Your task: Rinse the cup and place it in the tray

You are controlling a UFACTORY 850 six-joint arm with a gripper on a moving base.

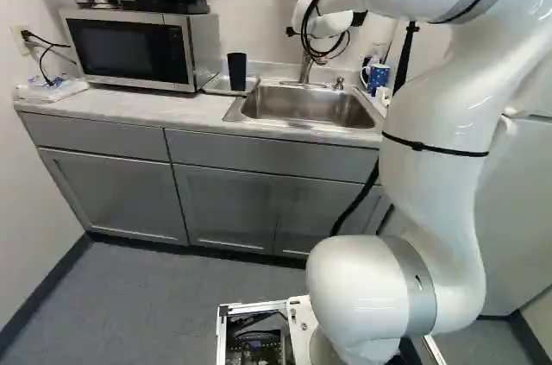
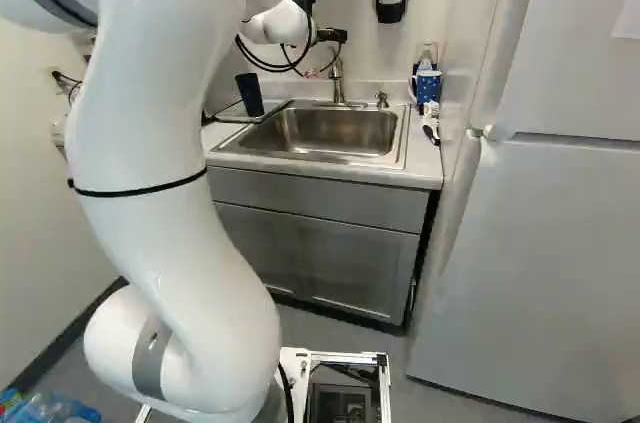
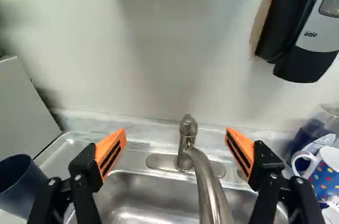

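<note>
The end effector (image 3: 176, 136) gapes wide, empty; the dark cup (image 3: 33, 191) beside it looks light, stiff, likely slick when wet: clasp mid-wall.

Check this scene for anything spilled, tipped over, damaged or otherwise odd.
Nothing stands out: the dark cup stands upright on the tray beside the sink, no spill shows on the visible counter, and the open end effector holds nothing.
</note>
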